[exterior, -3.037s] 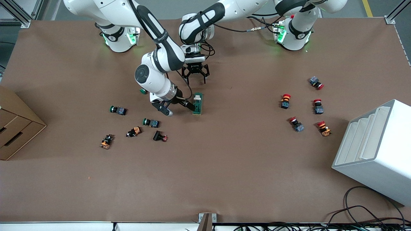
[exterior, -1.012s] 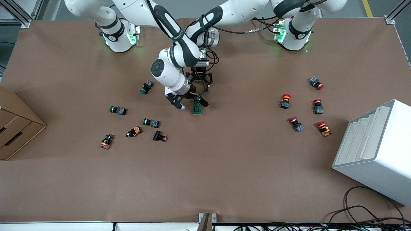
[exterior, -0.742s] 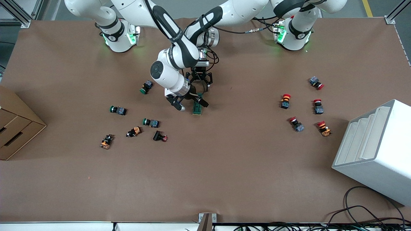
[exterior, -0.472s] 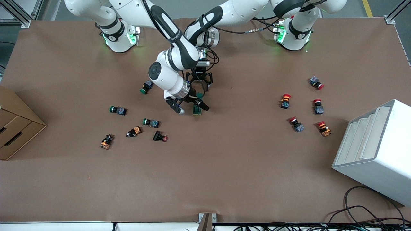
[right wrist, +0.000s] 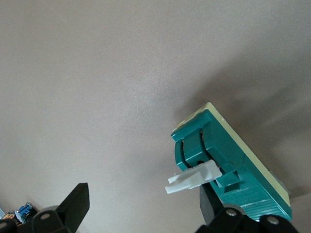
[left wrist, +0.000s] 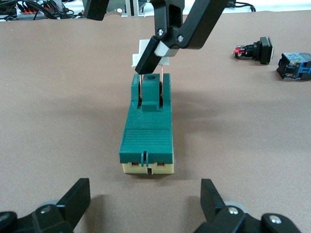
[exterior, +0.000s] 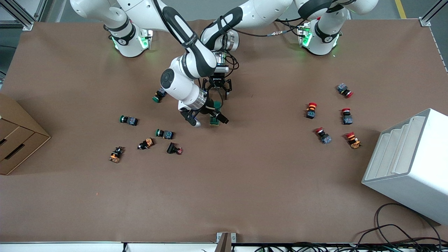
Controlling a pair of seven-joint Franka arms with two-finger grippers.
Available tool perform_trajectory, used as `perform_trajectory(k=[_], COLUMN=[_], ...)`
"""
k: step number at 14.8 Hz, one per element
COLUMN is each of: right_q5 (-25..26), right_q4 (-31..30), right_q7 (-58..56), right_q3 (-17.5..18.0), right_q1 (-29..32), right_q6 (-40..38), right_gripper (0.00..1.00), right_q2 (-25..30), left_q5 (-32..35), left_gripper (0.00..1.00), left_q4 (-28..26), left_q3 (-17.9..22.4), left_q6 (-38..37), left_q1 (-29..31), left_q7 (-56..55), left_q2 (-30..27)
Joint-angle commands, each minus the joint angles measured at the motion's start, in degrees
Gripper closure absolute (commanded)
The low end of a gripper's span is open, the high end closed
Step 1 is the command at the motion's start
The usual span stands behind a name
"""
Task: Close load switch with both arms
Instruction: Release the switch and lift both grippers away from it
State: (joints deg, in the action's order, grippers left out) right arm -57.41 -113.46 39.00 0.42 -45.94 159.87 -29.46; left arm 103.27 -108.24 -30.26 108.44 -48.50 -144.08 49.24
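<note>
Lately the right arm's fingers (exterior: 221, 118) have swung from beside the load switch (exterior: 214, 121) to over it. They are spread wide and grasp nothing; in the left wrist view one of them (left wrist: 148, 60) rests its tip on the white lever (left wrist: 140, 47). The left arm's fingers (exterior: 226, 90) have come down close to the bench (exterior: 245, 182), just farther from the front camera than the switch. They too are released, and the green body (left wrist: 146, 136) lies between and ahead of them, untouched. The switch itself lies about where it was, near the middle of the bench. The lever (right wrist: 192, 178) sticks out from the body, so I judge the closing is begun but not done, and the body is not yet braced.

A green-capped push-button (exterior: 159, 95) lies near the right arm's wrist, with more of them nearer the camera. Red-capped push-buttons (exterior: 311, 110) and a white rack (exterior: 409, 164) are well apart toward the left arm's end. None of these blocks either arm.
</note>
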Motion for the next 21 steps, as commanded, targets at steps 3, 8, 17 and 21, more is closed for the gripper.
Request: perform_trajectory(k=[3, 8, 17, 21], right_q5=[3.01, 4.24, 8.70, 17.92], right_q4=[3.41, 7.11, 10.10, 16.05], right_q7=[-0.50, -0.50, -0.06, -0.41], right_q3=[0.37, -0.42, -10.07, -18.15], right_q1=[1.90, 1.99, 1.38, 1.73], right_q6=[0.35, 0.35, -19.39, -36.78], right_gripper=[0.00, 0.00, 0.00, 0.00], right_q2=[-3.14, -6.92, -2.54, -0.86], left_q5=[0.53, 0.18, -2.45, -11.40], left_gripper=[0.00, 0.00, 0.01, 0.01], left_q4=[-0.39, -0.30, 0.31, 3.29], left_q3=[0.29, 0.29, 0.03, 0.03], left_q6=[-0.42, -0.42, -0.42, -0.42], left_q1=[-0.54, -0.45, 0.34, 0.51], left_q7=[-1.29, -1.47, 1.06, 9.33], left_q2=[-0.29, -0.38, -1.16, -2.75])
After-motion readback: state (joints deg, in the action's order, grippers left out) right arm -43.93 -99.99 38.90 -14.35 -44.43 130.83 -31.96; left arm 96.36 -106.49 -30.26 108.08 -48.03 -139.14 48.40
